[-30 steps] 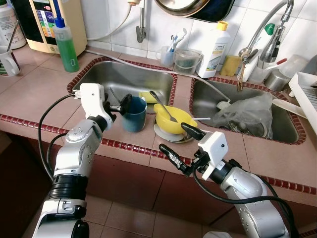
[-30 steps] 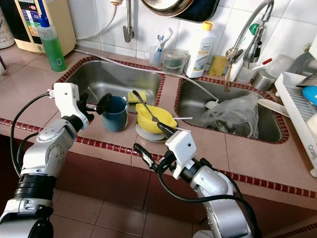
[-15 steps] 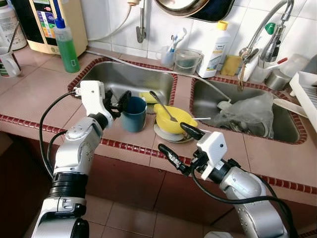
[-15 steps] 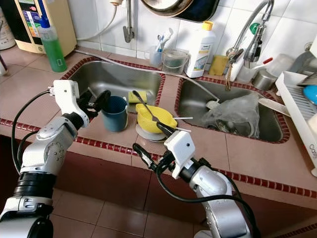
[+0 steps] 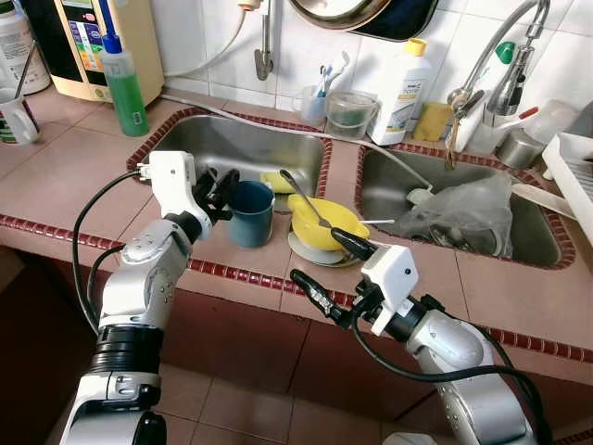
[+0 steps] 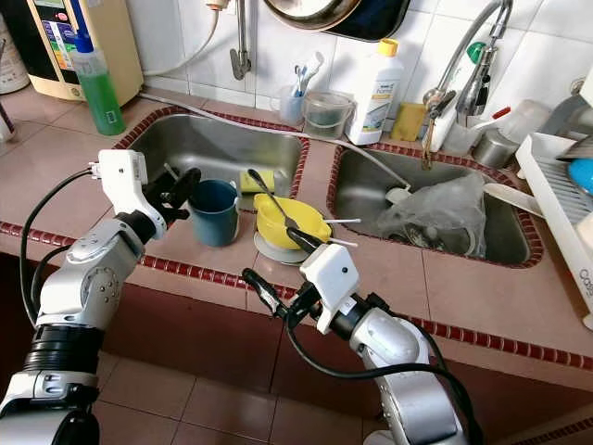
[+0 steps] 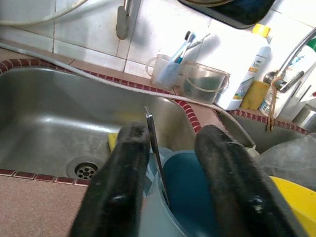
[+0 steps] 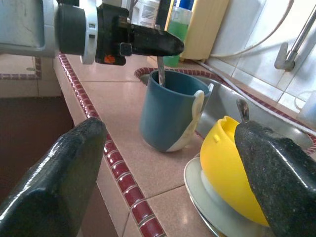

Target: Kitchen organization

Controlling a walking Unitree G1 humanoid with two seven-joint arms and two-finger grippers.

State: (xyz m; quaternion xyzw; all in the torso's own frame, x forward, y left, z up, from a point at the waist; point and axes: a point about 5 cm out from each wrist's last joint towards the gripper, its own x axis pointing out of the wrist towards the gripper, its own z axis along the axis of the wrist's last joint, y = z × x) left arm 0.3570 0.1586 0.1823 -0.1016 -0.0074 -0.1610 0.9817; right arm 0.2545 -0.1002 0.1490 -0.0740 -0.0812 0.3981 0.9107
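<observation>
The right pincer (image 5: 332,272) hangs at the near edge of the table (image 5: 74,171), its fingers spread wide, holding nothing. One finger reaches over the table toward the plate (image 5: 306,250); the other hangs off the table's near edge.

Just beyond it a yellow bowl (image 5: 320,221) sits on the white plate, with a spoon (image 5: 304,197) leaning in the bowl.

Left of the bowl, close beside it, a blue cup (image 5: 251,212) stands upright on the table strip near the left sink (image 5: 232,148). A thin metal utensil (image 7: 155,153) stands in the cup.

The left pincer (image 5: 222,188) is at the cup's left rim, fingers narrowly parted. In the left wrist view the utensil's handle shows between them; whether they grip it cannot be told.

A yellow sponge (image 5: 271,180) lies in the left sink. The right sink (image 5: 389,190) holds a crumpled plastic bag (image 5: 459,213).

At the far left stands a green bottle (image 5: 123,83).
</observation>
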